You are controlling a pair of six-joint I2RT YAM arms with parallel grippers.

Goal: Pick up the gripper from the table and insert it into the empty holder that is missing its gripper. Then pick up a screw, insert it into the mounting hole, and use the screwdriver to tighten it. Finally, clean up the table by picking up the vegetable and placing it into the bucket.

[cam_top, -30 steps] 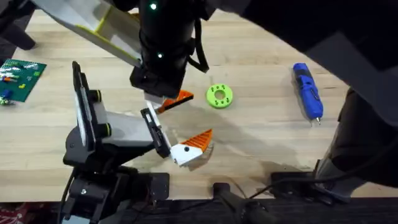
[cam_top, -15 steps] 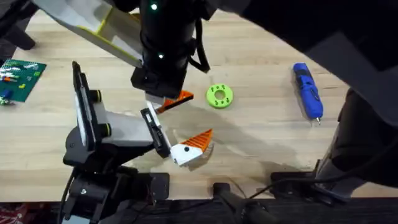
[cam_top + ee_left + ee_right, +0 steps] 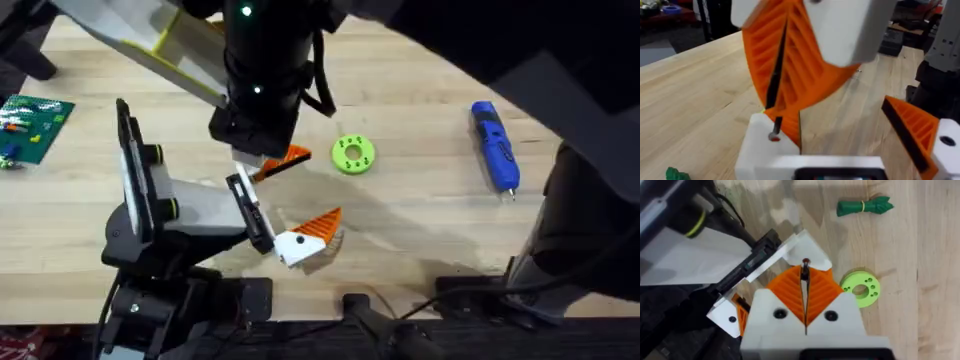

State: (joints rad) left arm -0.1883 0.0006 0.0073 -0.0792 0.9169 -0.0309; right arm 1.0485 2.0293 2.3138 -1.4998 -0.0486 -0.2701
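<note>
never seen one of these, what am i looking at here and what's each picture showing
These are two robot arms at a wooden table. One picture looks down from above. The other two come from small cameras on each arm's wrist. The right arm reaches across the middle. Its gripper, two orange ribbed fingers, is shut on a thin screw, whose tip meets a white block. Also in view are another orange finger on a white base, a green disc with holes, a blue screwdriver, a small green toy vegetable and a green circuit board.
</note>
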